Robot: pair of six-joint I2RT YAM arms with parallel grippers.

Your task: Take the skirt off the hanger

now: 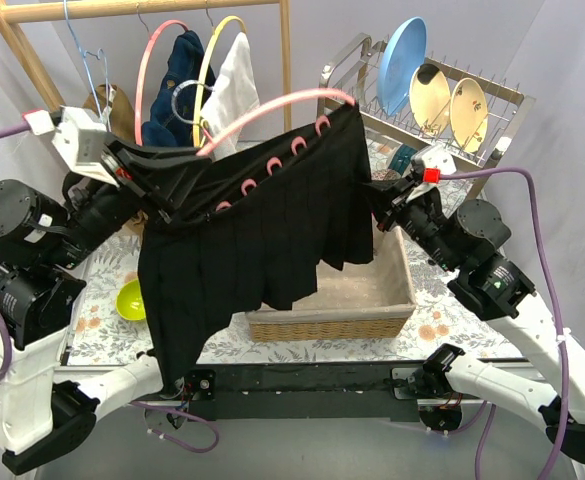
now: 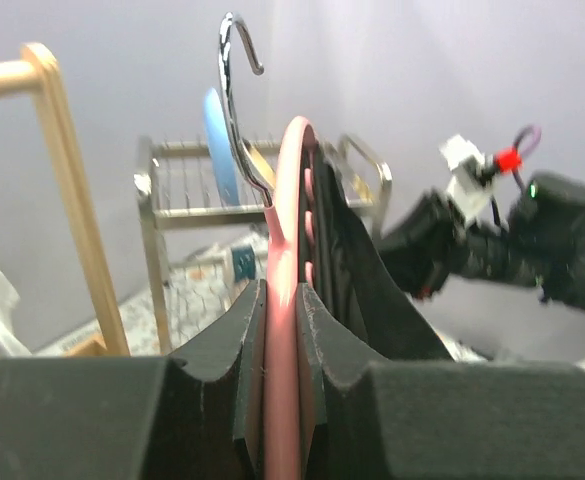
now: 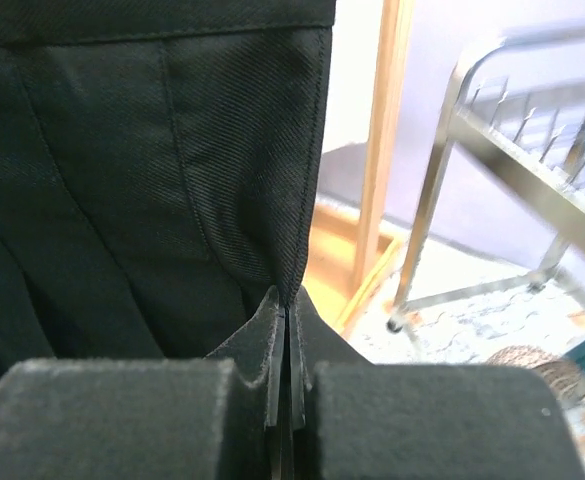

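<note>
above the wicker basket (image 1: 392,305), black skirt (image 1: 262,235) hangs frm pink hanger (image 1: 282,104). left hand (image 2: 284,310) clenched on hanger; right hand (image 3: 287,310) pinching skirt edge. poss. fault: thin pinch slips if clips (image 1: 272,165) resist pull.

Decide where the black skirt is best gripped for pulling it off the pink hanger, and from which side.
Grip the skirt's side edge just below the waistband, coming from the right, jaws across the cloth. That edge hangs free and thin, while pink clips pin the waistband along the hanger. The right gripper is shut there.

Black pleated skirt (image 1: 262,240) — on pink hanger (image 1: 272,110)
</note>
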